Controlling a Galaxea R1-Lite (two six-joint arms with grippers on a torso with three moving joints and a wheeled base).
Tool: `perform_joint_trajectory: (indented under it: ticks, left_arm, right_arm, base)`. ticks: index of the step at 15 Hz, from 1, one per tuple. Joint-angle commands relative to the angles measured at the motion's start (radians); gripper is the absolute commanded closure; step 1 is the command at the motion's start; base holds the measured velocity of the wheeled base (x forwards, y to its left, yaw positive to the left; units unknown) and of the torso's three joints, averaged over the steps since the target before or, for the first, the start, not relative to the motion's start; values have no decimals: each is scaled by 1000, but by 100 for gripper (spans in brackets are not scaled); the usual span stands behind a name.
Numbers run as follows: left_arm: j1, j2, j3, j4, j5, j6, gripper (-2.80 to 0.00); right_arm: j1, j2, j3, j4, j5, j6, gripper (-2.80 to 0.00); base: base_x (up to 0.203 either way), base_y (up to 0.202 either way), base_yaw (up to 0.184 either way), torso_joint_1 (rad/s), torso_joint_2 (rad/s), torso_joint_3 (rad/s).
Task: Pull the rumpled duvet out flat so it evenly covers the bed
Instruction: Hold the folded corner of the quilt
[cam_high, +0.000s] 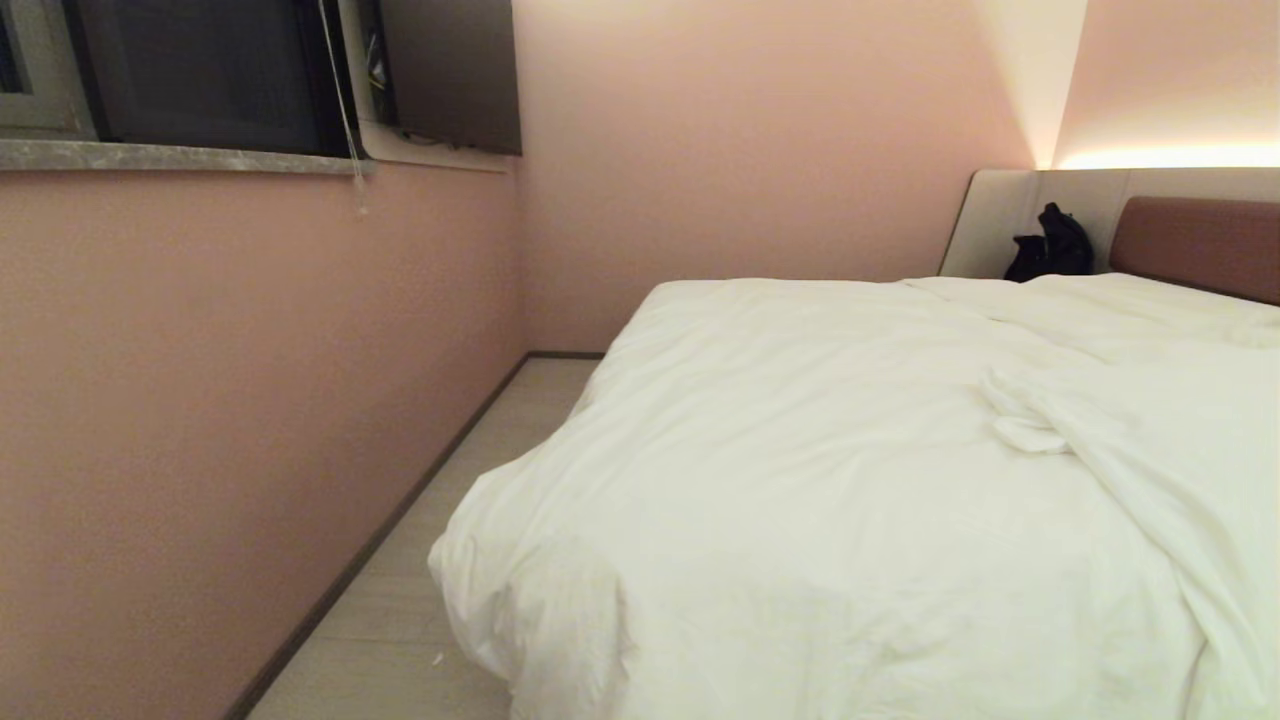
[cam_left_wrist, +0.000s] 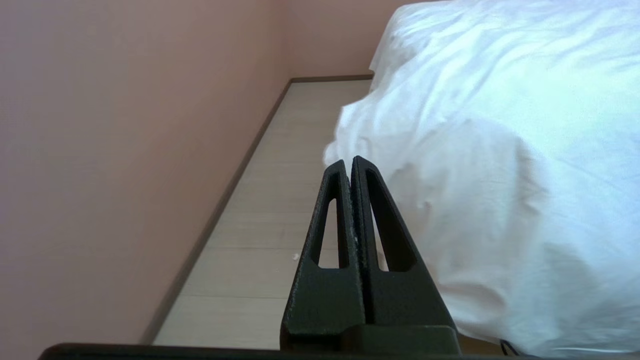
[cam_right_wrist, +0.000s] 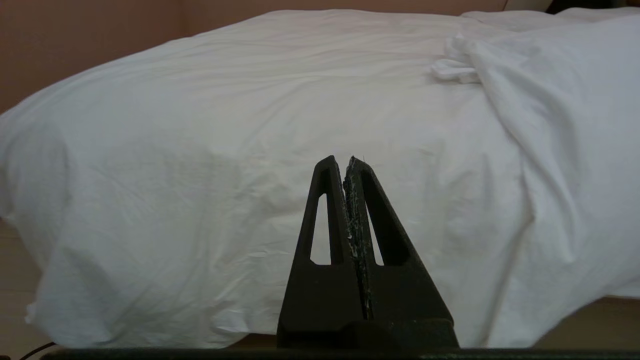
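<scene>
Both grippers hang low off the side of the bed (cam_high: 1190, 240), neither touching anything. Left gripper (cam_left_wrist: 350, 161) points along the floor strip (cam_left_wrist: 280, 200) between the pink wall (cam_left_wrist: 125, 150) and the mattress corner, jaws pressed together. Right gripper (cam_right_wrist: 346, 161) faces the draped side, jaws likewise closed. A white duvet (cam_high: 850, 450) covers the bed, bunched into a twisted fold on the right side, with a dark bag (cam_high: 1050, 245) by the headboard.

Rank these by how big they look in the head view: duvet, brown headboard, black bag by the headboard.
1. duvet, fills most of the lower right.
2. brown headboard, cut off by the frame edge, so only part counts.
3. black bag, smallest; it sits farthest back, so it may look undersized.
</scene>
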Motion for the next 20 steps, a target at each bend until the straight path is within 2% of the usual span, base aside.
perform_joint_trajectory:
  ticks: [1,20]
  left_arm:
    - [0,1,0,0,-1,1,0]
    - [0,1,0,-1,1,-2,0]
  right_arm:
    - [0,0,0,-1,0,-1,0]
    - [0,0,0,-1,0,-1,0]
  base:
    - [0,-191,1,2,1,0]
    - [0,-192,0,2,4,3]
